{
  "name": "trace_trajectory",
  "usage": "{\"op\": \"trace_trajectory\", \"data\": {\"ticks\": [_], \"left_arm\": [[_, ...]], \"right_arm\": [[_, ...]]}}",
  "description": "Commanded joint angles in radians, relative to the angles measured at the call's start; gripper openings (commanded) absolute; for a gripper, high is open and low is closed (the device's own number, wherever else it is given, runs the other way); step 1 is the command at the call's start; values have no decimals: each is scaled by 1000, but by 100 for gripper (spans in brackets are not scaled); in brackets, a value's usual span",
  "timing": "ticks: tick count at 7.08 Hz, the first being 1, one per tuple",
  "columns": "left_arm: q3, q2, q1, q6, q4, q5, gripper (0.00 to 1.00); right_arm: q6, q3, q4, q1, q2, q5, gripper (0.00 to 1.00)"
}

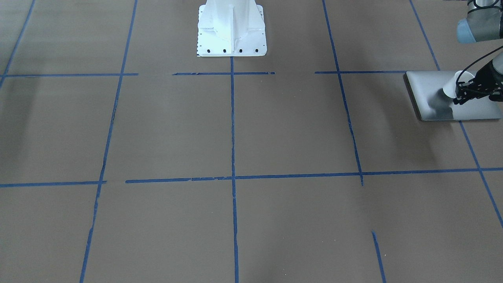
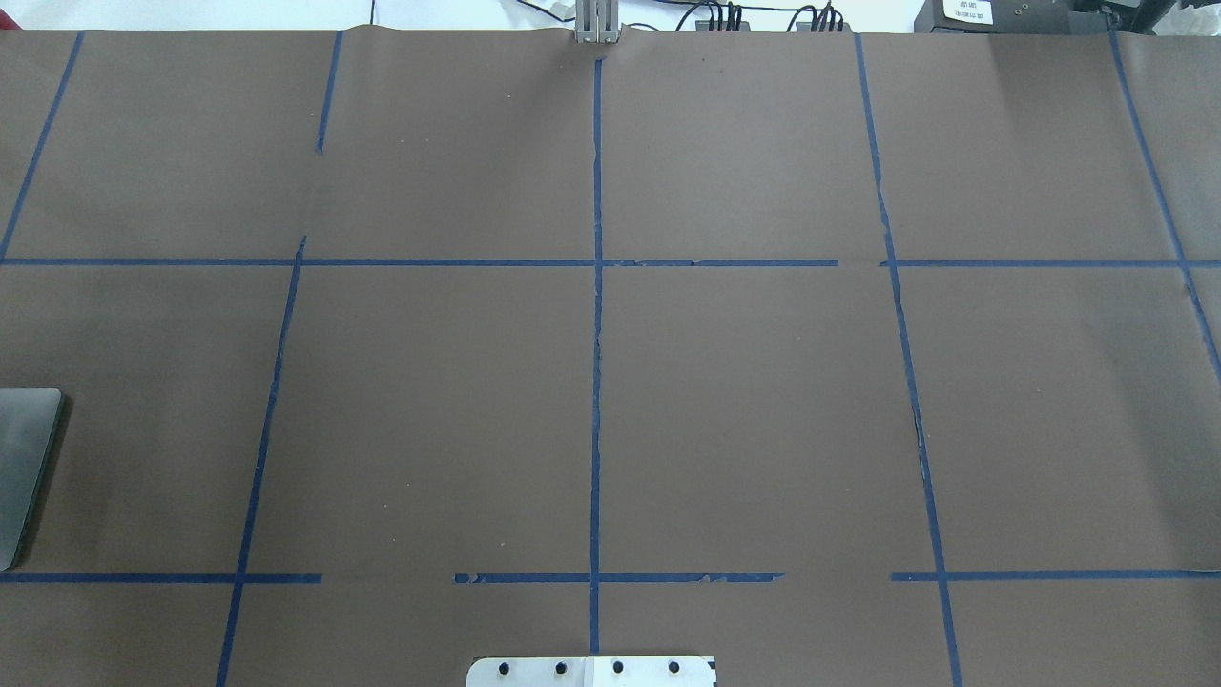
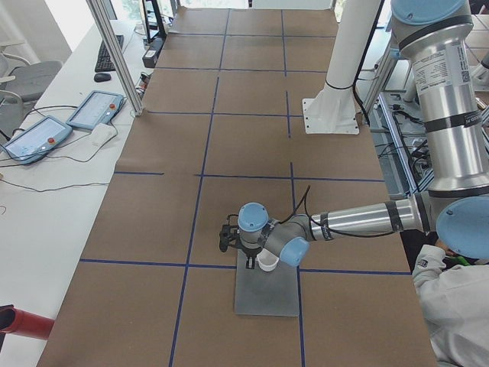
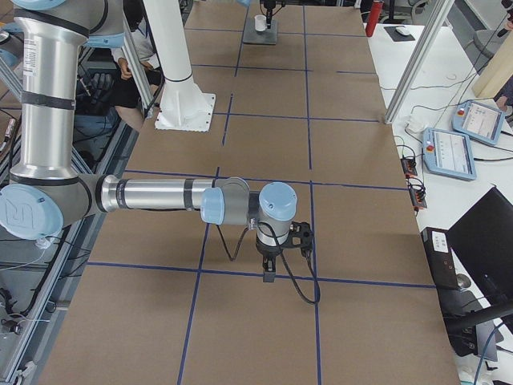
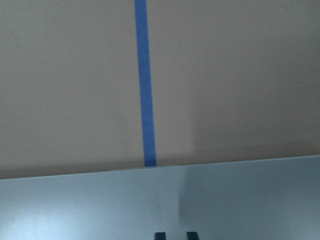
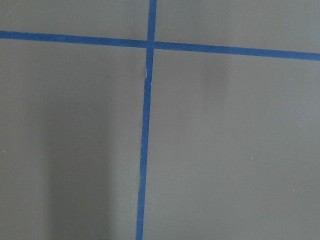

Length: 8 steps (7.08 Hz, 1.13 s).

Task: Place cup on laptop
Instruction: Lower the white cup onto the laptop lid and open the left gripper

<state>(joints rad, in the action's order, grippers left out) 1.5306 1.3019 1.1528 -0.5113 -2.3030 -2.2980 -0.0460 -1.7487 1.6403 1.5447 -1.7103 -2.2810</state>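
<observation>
Laptop (image 1: 426, 83) beneath cup (image 1: 452, 85), end effector (image 1: 459, 92) possibly gripping.

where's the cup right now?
Front-facing view, far right edge: the cup is right beside the left end effector, possibly gripped by it, over the silver laptop, on the robot's left end of the table.

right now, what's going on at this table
The left gripper is right beside the white cup, over the silver laptop at the table's left end. I cannot tell whether it grips the cup, or whether the cup rests on the lid. The right gripper hangs over the table far from both, holding nothing.
</observation>
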Motion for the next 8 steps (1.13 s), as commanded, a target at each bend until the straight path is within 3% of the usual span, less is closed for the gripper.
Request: {"op": "trace_trajectory", "data": {"ticks": [1,2,4,5,6,8], "left_arm": [[-1,-1,-1,7,2,3,63],[0,-3,2,11,1,8,100],[20,5,83,64,8,43,100],[17,5,199,249,52,40,100],[26,20,351,399,177,38,100],[141,112,517,598,555,43,100]], "right_arm": [[0,0,0,0,0,0,100],[0,0,0,0,0,0,100],[0,0,0,0,1,0,100],[0,0,0,0,0,0,100],[0,0,0,0,0,0,100],[0,0,0,0,1,0,100]]}}
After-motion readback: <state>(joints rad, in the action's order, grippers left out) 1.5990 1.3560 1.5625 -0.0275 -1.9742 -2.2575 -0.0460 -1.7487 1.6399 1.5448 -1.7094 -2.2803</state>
